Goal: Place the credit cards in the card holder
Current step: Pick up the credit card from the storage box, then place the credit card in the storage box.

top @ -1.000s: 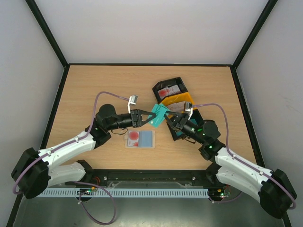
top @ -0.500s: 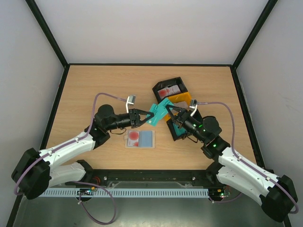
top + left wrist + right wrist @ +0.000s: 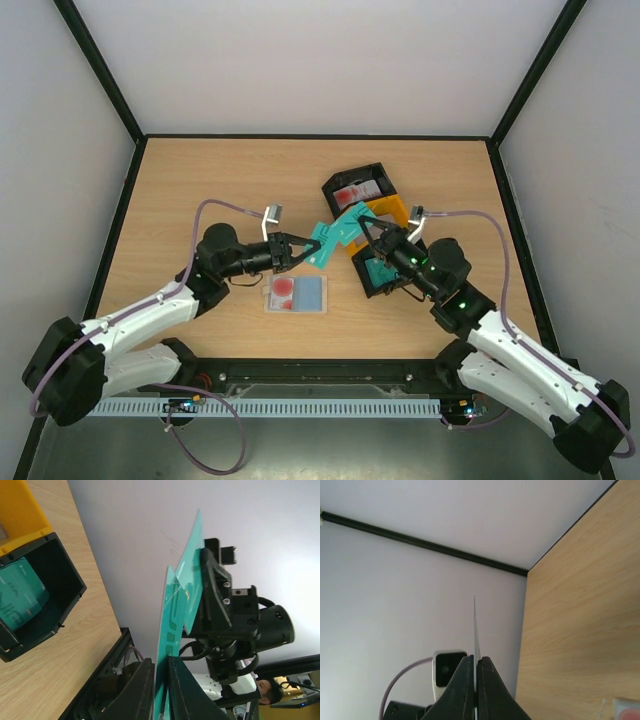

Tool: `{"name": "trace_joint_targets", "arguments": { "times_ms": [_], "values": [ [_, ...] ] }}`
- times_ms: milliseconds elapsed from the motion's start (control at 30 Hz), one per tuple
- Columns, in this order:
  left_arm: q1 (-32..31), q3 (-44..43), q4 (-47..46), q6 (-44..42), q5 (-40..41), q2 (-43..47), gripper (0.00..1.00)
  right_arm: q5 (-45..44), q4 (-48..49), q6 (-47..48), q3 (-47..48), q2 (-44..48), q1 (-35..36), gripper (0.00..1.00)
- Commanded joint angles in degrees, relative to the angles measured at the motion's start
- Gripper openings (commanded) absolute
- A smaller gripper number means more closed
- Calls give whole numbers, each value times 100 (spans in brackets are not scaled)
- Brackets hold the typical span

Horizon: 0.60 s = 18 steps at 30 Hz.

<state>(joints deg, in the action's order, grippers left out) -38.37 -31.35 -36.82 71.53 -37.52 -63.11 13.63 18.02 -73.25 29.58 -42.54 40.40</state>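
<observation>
Bins (image 3: 378, 172) behind gripped teal cards (image 3: 322, 248), card holder (image 3: 297, 295) nearby

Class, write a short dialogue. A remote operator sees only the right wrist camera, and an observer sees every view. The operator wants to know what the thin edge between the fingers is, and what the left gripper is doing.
Operator: Between my fingers I see only a thin edge. What is it?
Observer: It is a teal card, pinched in the air by the right gripper.
Operator: I see only a bit of the other arm. Is its gripper holding anything?
Observer: Yes. The left gripper is shut on a second teal card, whose corner overlaps yours in the top view.
</observation>
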Motion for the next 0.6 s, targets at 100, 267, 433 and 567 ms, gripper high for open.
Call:
{"name": "trace_joint_targets", "arguments": {
  "times_ms": [100, 267, 433, 567],
  "values": [
    [166, 408, 669, -469, 25, 490, 5, -1612, -2360, 1320, 732, 532, -31, 2],
    [171, 590, 1761, -1218, 561, 826, 3, -2374, -3576, 1568, 480, 452, -24, 2],
    [169, 910, 2335, -1561, 1103, 989, 3, -2915, -3827, 1608, 176, 177, -30, 2],
    [172, 1096, 2357, -1654, 1229, 935, 3, -3258, -3895, 1808, 307, -449, -35, 2]
  ]
}}
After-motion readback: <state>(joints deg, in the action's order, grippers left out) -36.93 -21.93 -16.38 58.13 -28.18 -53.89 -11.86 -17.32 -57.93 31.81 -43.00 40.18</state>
